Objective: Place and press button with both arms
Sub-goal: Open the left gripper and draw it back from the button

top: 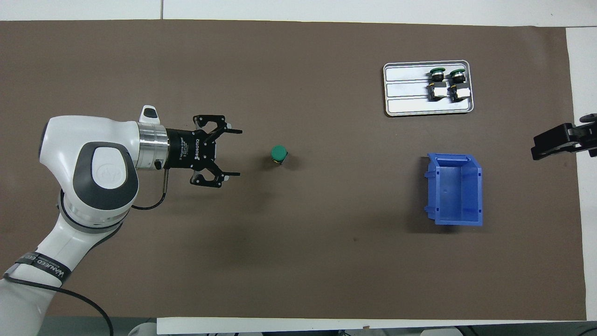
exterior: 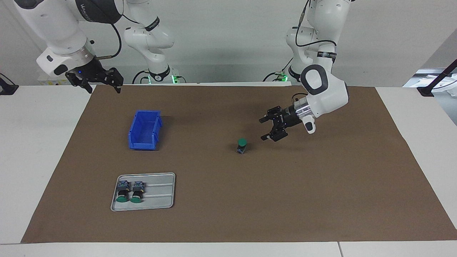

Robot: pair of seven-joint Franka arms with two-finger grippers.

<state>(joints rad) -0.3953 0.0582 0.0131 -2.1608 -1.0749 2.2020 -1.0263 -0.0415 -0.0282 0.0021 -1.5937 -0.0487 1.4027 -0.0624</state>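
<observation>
The button [exterior: 242, 145] stands upright mid-bench [exterior: 228, 214], cap up. The left hand [exterior: 264, 129] hovers just beside it, fingers spread and empty. The right hand [exterior: 103, 86] waits raised near the middle of the bench's side edge, fingers seemingly apart.

Mat [exterior: 228, 214] covers most of table [exterior: 32, 160]. Button [exterior: 242, 145] stands upright on mat, roughly mid-table, nothing touching it. Left gripper [exterior: 263, 129] over mat just beside button, toward left arm's end, fingers spread, apart from button. Bin [exterior: 144, 129] on mat toward right arm's end, well apart from button. Tray [exterior: 157, 192] on mat farther from robots than bin, same end. Two more buttons [exterior: 130, 191] lie side by side in tray, at the part toward right arm's end, on their sides. Right gripper [exterior: 103, 86] up over mat edge at right arm's end, waiting, well apart from bin.
</observation>
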